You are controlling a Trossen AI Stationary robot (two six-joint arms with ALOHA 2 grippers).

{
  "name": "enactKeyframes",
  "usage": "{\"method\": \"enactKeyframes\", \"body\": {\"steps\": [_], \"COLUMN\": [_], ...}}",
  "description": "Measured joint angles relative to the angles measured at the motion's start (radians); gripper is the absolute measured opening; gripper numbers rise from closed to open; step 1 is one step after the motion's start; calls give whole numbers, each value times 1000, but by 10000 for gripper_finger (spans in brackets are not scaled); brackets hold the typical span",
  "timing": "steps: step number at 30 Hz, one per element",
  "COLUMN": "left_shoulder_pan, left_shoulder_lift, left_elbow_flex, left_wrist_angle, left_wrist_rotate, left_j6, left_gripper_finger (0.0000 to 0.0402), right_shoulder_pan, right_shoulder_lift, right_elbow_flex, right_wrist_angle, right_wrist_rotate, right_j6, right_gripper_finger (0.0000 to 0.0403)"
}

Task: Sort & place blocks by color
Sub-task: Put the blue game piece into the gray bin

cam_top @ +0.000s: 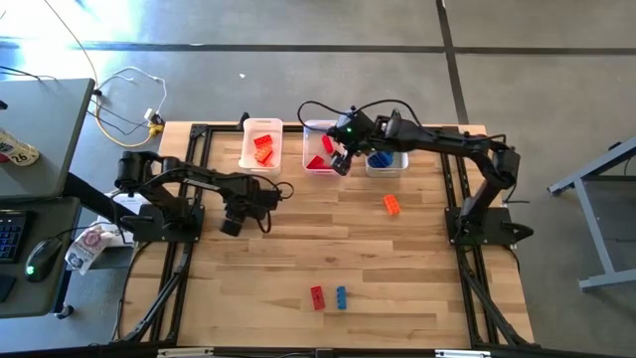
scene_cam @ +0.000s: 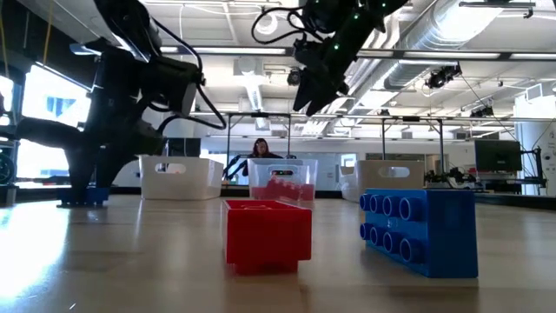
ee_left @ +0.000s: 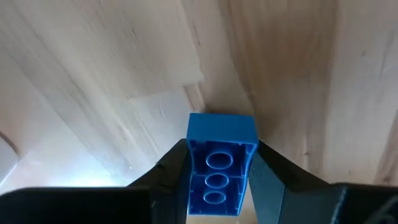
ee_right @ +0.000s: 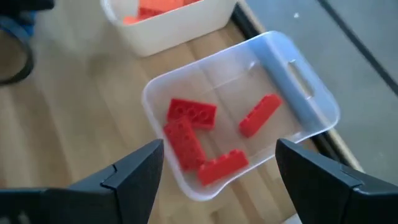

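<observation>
A small blue rectangular plastic brick [ee_left: 219, 167] is clamped between the two dark fingers [ee_left: 171, 174] of the left gripper [cam_top: 231, 225], hollow underside with round tubes turned toward the wrist camera, its far end reaching past the fingertips over the pale wooden table [cam_top: 298, 249]. The right gripper [cam_top: 341, 159] is seen spread wide and empty, held above the middle translucent white rectangular bin [ee_right: 292, 74]; between and beyond its fingers [ee_right: 134, 171] four small red plastic bricks [ee_right: 192, 114] are seen lying in that bin. Just beside it, orange bricks [cam_top: 262, 149] are seen in the left translucent bin [cam_top: 261, 125], and blue bricks [cam_top: 379, 159] in the right translucent bin [cam_top: 400, 165]. Loose on the table, well apart from both sets of fingers: one orange brick [cam_top: 392, 204] below the right gripper, and a red brick [cam_top: 317, 297] beside a second blue brick [cam_top: 341, 296] near the front edge. A person [scene_cam: 260, 148] is seen far behind the bins in the low view.
</observation>
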Motion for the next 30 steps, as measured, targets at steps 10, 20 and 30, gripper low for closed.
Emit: {"method": "enactKeyframes", "body": {"steps": [10,20,30], "left_shoulder_pan": [-4,-21,-21], "left_shoulder_lift": [-84,-211,-313], "left_elbow_flex": [-3,-3,-3], "left_wrist_angle": [138,532,1017], "left_wrist_rotate": [90,92,95], "left_j6": [-86,-104,-60], "left_gripper_finger": [98,97,97], "right_shoulder_pan": [85,185,281], "right_shoulder_lift": [-71,-117,-115], "right_elbow_flex": [0,0,0], "right_wrist_angle": [-95,-180,-186], "right_wrist_rotate": [-20,-21,-16], "right_j6": [-7,-61,-201], "right_gripper_finger": [296,296,296]}}
